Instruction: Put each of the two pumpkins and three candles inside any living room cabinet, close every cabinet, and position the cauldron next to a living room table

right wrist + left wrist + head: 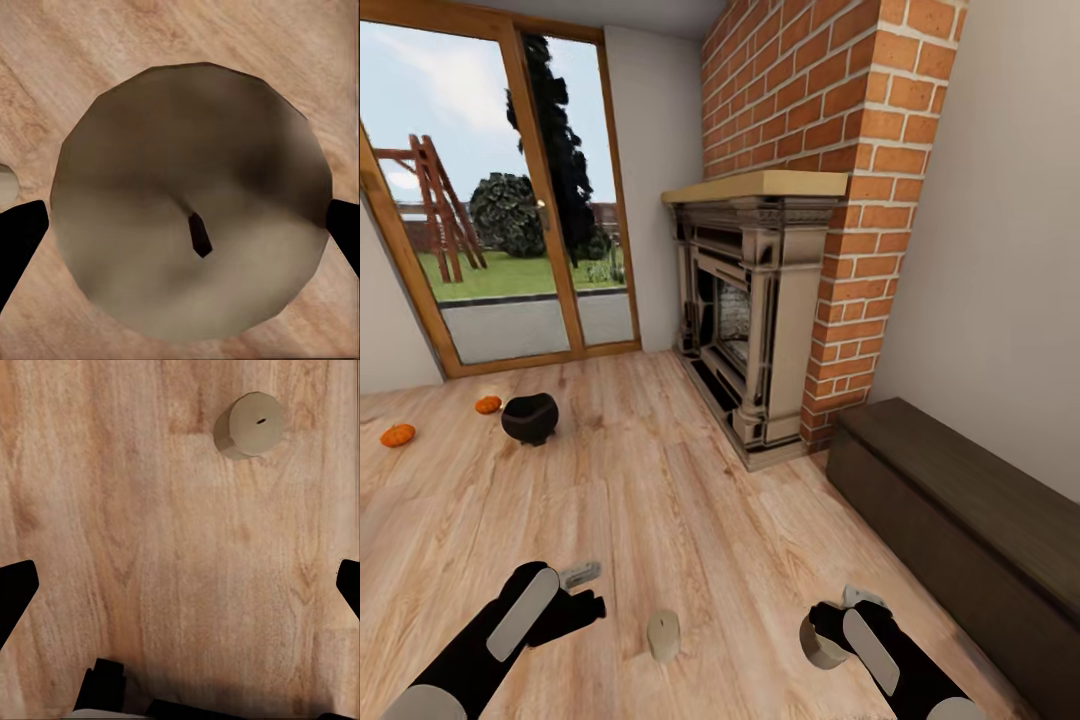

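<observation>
Looks like you're mid candle-collecting: your right gripper [828, 640] is clamped on a stubby beige candle [191, 232], left gripper [582, 592] spread empty above the wood floor [660, 500], so carry it to the long dark-brown wooden cabinet [960, 510] on your right, or grab the cream candle [663, 635] between your arms.

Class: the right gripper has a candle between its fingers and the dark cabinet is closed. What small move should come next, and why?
Probably carry the held candle in the right gripper toward the cabinet on the robot's right. Its front looks shut, so a drawer must be opened first; the left gripper is open and free.
</observation>
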